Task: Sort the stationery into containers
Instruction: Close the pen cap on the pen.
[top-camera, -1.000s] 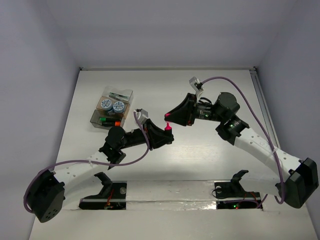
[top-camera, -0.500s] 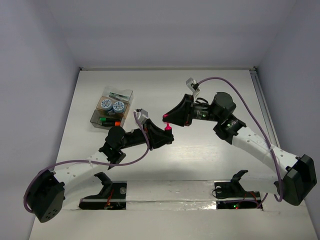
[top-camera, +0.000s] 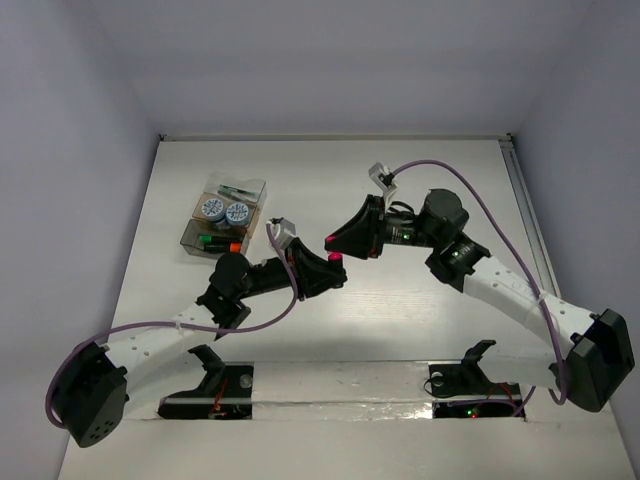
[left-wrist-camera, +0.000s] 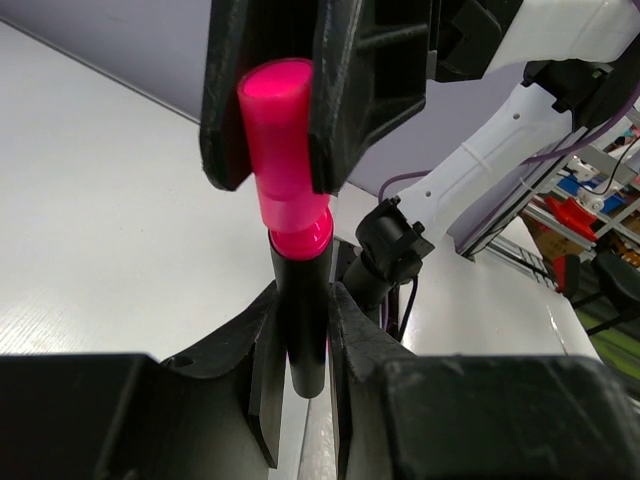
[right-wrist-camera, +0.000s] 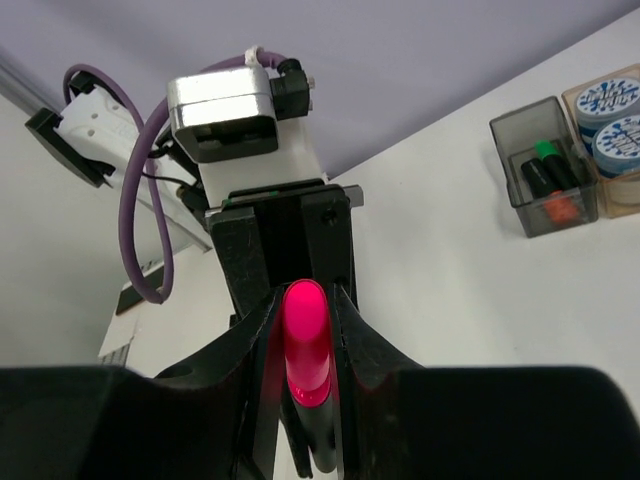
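A black marker with a pink cap is held between both grippers above the table. My left gripper is shut on its black body. My right gripper is shut on the pink cap. In the top view the left gripper and the right gripper meet tip to tip at the table's middle. The clear containers stand at the left. They hold two blue-white discs, green and orange markers and thin pens. The containers also show in the right wrist view.
The white table is walled in by pale panels at the back and sides. Two black stands sit at the near edge by the arm bases. Purple cables loop off both arms.
The right arm has shifted a little to the left and turned slightly. Both grippers keep their hold on the pink-capped marker. The left arm has barely moved.
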